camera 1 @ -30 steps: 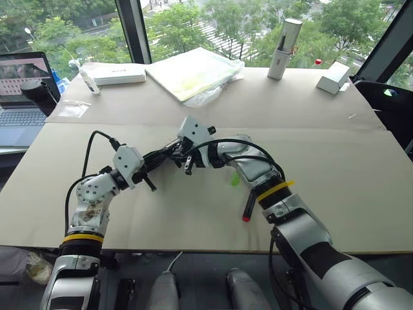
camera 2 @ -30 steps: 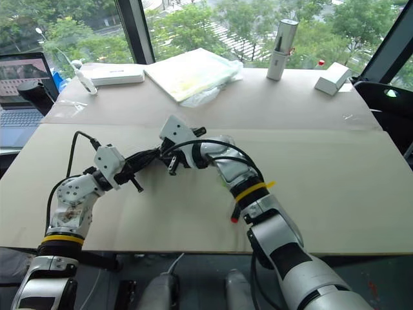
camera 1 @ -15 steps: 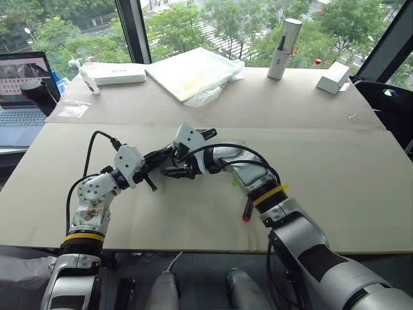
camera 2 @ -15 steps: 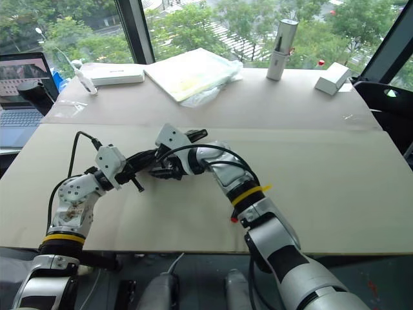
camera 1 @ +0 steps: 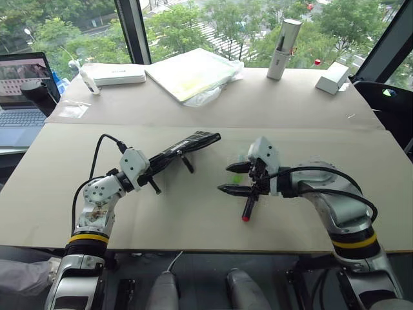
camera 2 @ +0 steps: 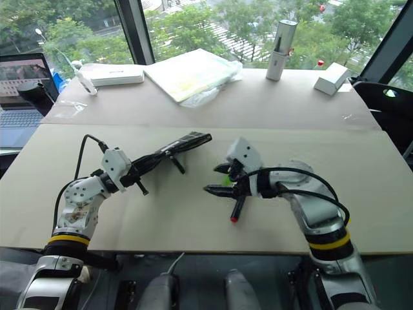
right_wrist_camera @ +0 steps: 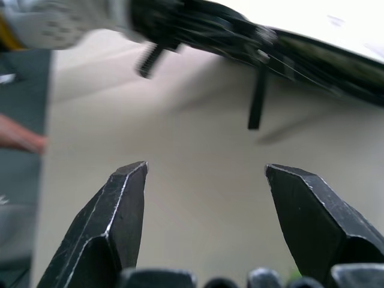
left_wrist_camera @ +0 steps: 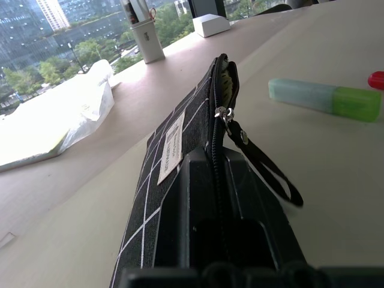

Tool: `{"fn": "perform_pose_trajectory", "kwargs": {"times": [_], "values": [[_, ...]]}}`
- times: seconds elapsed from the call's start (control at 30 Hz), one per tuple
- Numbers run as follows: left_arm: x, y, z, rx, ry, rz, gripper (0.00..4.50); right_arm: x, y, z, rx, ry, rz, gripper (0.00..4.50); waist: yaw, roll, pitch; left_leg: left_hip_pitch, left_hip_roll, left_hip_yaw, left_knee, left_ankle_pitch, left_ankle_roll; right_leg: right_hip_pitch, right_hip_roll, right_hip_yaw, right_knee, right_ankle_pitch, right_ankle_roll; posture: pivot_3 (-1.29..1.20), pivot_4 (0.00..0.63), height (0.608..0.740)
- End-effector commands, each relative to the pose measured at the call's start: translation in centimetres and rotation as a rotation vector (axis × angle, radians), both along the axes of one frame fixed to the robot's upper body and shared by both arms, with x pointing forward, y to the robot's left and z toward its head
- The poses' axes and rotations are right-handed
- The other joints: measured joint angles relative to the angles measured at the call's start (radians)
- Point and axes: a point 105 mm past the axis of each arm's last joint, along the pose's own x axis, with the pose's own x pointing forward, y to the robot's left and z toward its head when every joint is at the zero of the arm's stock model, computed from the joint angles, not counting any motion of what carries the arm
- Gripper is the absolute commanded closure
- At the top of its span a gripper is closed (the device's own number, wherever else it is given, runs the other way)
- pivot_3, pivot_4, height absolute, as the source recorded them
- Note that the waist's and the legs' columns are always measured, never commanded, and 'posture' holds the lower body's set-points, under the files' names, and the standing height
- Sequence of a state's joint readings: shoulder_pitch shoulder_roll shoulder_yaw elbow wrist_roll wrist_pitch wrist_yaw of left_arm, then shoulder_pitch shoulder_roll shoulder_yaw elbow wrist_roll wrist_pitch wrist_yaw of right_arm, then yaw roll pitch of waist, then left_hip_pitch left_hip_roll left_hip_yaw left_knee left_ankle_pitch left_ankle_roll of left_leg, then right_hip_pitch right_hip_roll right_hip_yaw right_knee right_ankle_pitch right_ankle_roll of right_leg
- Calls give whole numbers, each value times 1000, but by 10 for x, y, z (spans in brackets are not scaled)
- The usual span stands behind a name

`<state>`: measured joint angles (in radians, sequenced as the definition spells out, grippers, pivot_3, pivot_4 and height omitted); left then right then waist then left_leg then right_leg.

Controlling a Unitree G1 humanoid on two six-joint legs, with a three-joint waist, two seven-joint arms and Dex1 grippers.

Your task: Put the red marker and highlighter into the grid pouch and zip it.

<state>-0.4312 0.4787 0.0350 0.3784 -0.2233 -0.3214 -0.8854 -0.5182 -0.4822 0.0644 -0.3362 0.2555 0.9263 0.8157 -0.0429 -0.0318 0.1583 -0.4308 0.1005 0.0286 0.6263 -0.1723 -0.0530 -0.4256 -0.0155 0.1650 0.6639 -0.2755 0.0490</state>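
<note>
My right claw (camera 1: 230,179) is spread empty above the red marker (camera 1: 249,206) on the desk (camera 1: 193,213), the highlighter (camera 1: 237,178) at its twelve o'clock. At ten o'clock, my left claw (camera 1: 155,172) clamps the grid pouch (camera 1: 187,144) aloft, mouth up for loading.

No readable text anywhere.
The grid pouch (left_wrist_camera: 174,150) carries a small white label (left_wrist_camera: 171,147) on its side, just beside the zipper; there's print on it, but it's too small and slanted to read. The laptop screen (camera 1: 22,71), well apart from the pouch at the table's left edge, shows a window with content too tiny to read. White box (camera 1: 116,73) beyond the pouch has a faint mark on top, not legible.
</note>
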Motion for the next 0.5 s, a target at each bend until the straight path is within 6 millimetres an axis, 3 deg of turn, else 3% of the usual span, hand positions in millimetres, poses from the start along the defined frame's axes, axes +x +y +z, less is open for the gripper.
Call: {"fn": "perform_pose_trajectory", "kwargs": {"times": [0.03, 0.13, 0.23, 0.5], "values": [[-1, 2, 3, -2, -17, -1, 4500, 4, -27, 29, 123, -57, -325, 1018, 2, 0, 0, 0, 0, 0, 0, 0, 0, 0, 0, 0, 0, 0, 0, 0, 150, 738], [2, 2, 0, -7, -4, -4, 4500, -8, -28, 36, 196, -62, -471, 1018, 2, 0, 0, 0, 0, -1, -1, 0, 0, 0, 0, 0, 0, 0, 0, 0, 150, 738], [5, 0, 0, -14, 0, -8, 4500, -19, -25, 27, 164, -34, -539, 1018, 1, 0, 0, -1, 0, -1, 0, 0, 0, 0, 0, 0, 0, 0, 0, 0, 150, 738], [9, -4, -1, -24, 5, -30, 4500, -51, -30, -18, 51, 128, -648, 1018, 1, 0, 0, -1, -1, -2, 0, 0, 0, 0, 0, -1, -1, 0, 0, 0, 150, 738]]}}
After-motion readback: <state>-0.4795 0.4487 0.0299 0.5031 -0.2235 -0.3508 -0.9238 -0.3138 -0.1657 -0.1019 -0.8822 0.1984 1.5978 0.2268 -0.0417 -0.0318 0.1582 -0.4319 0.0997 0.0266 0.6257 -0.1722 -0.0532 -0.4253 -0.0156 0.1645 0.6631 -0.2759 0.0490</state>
